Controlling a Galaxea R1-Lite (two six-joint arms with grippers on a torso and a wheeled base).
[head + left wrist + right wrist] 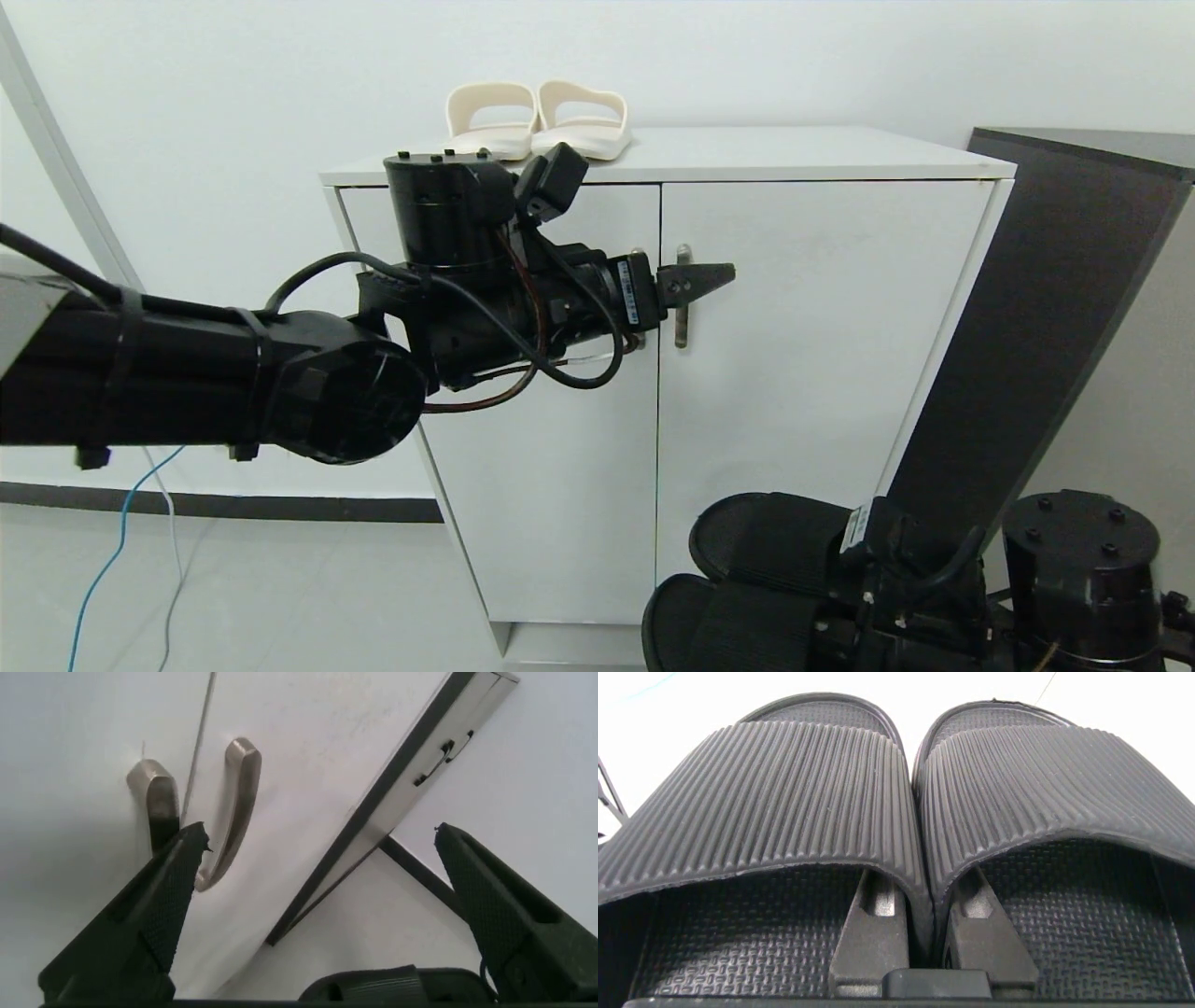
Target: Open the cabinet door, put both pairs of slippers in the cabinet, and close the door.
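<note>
Left gripper hangs wide open and empty, level with the 2 curved brushed-metal handles of the white 2-door cabinet, which is shut. Right gripper clamps the pair of black ribbed rubber slippers low by the cabinet's foot; the cream slippers sit on top. An off-centre close could catch both handles, and the swinging door may hit the held pair.

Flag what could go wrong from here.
The two door handles sit close together, so the open left gripper may catch both, or the wrong one.
The black slippers, held low by the right gripper in front of the right door, could block its swing.
The cream slippers sit near the cabinet top's front edge, and a bump could drop them.
</note>
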